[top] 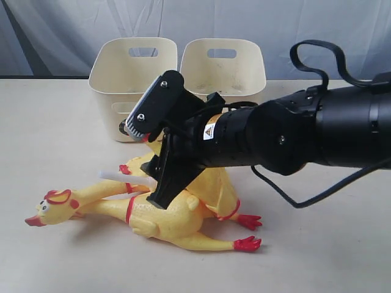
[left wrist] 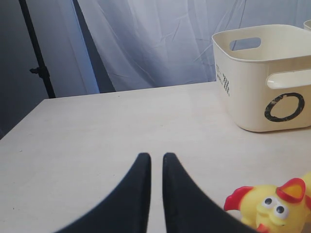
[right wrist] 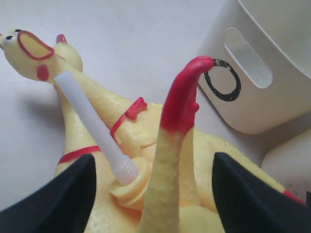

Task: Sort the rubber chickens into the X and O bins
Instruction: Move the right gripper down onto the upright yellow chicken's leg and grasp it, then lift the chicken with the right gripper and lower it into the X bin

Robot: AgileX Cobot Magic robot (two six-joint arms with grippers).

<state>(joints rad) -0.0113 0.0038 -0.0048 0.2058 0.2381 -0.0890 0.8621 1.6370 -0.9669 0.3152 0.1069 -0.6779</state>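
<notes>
A heap of yellow rubber chickens (top: pixel 177 213) lies on the bench (top: pixel 55 140) at near centre, in front of two cream bins. The front chicken stretches left to right, with its head (top: pixel 46 207) at the left and its red feet at the right. A white tube (top: pixel 119 176) pokes out of the heap.

The right gripper (right wrist: pixel 154 167) reaches in from the right and hangs over the heap, jaws wide apart and holding nothing. One chicken's leg (right wrist: pixel 167 160) rises between the jaws. Its long axis points up and away from the wrist, and its red foot (right wrist: pixel 182 97) is on the O bin's side. Closing there would likely catch that leg.

The left gripper (left wrist: pixel 156 160) sits over bare bench at the left, jaws nearly together and empty, with the head close by. The right arm is nearer the heap.

The O bin (top: pixel 110 91) stands left of centre, just behind the heap. The second bin (top: pixel 244 79) stands right beside it, its mark out of sight. No chicken shows in either bin.
</notes>
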